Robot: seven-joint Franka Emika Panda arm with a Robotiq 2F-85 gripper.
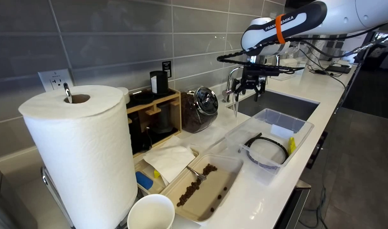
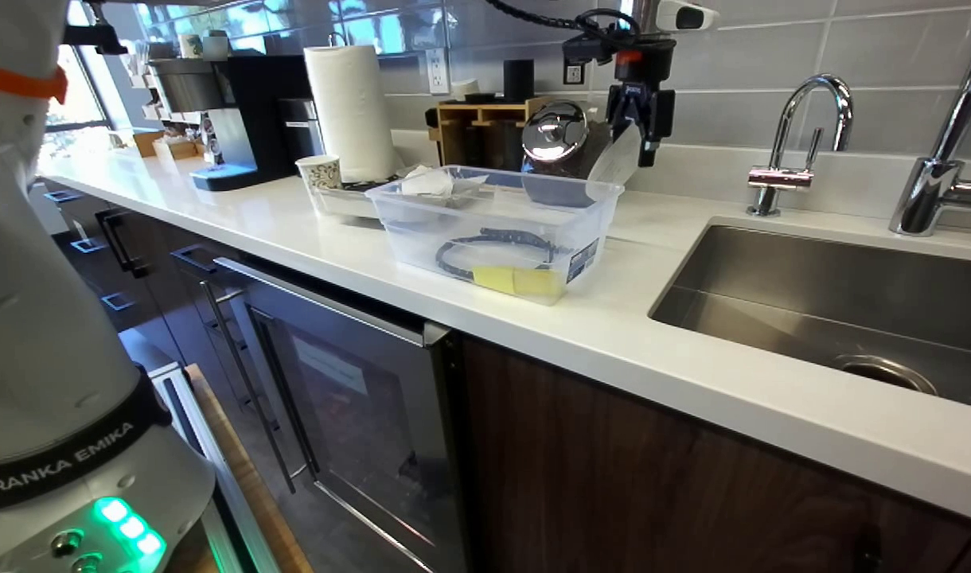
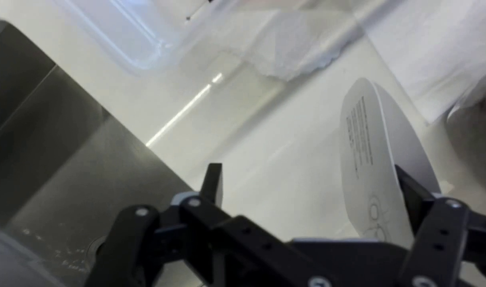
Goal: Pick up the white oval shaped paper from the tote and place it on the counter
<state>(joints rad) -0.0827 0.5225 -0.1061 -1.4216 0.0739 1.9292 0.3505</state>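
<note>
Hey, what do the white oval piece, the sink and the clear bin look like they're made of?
White oval piece: probably paper or thin card, matte, with rows of print on its face; thin plastic can't be ruled out.
Sink: likely stainless steel, satin grey with soft, blurred reflections.
Clear bin: probably moulded plastic, smooth and see-through, with shiny edges.

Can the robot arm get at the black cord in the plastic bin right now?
Probably: the plastic bin has no lid over the black cord and the claw is open, though the oval paper by one finger might interfere.
</note>
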